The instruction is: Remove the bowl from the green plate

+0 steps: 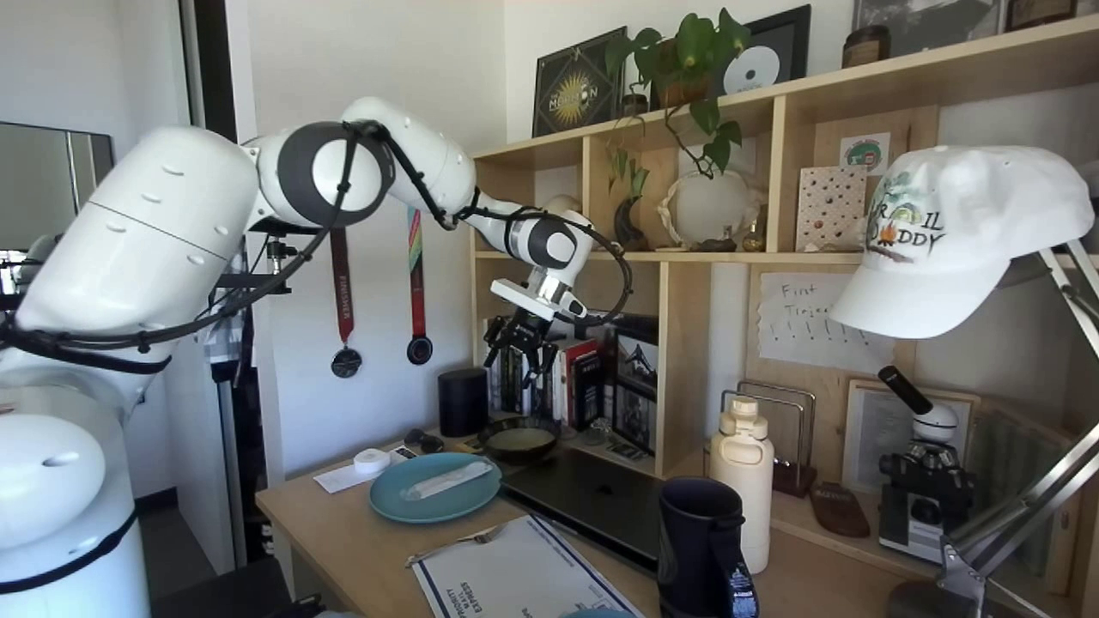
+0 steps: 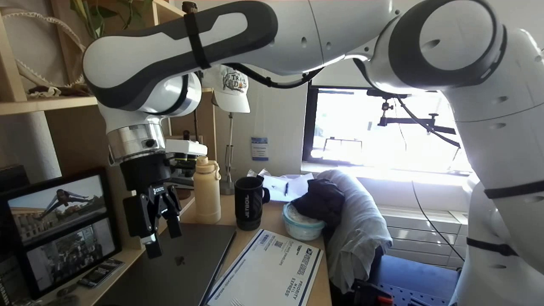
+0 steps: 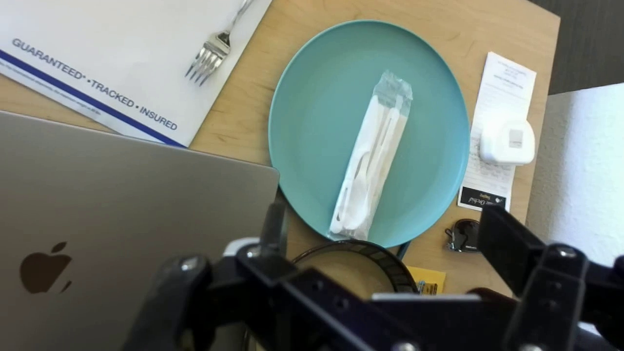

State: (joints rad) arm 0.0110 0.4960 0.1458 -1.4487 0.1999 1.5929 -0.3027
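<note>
Claw (image 2: 165,242) spread, above bowl (image 1: 519,440); bowl just beside green plate (image 3: 426,131).

Your strongest light is daylight from the window (image 2: 374,142), blown out to near-white in an exterior view beyond the right edge of the desk (image 2: 272,219), with glints on the arm (image 2: 293,42). Softer light in an exterior view leaves the lower compartment of the shelf (image 1: 678,360), at the desk's back edge, in shade. Your wrist view gives you a crisp, evenly lit green plate (image 3: 312,112), a bright wall (image 3: 580,161) beyond the desk's right edge, and a dark, slightly blurred gripper (image 3: 385,214).
</note>
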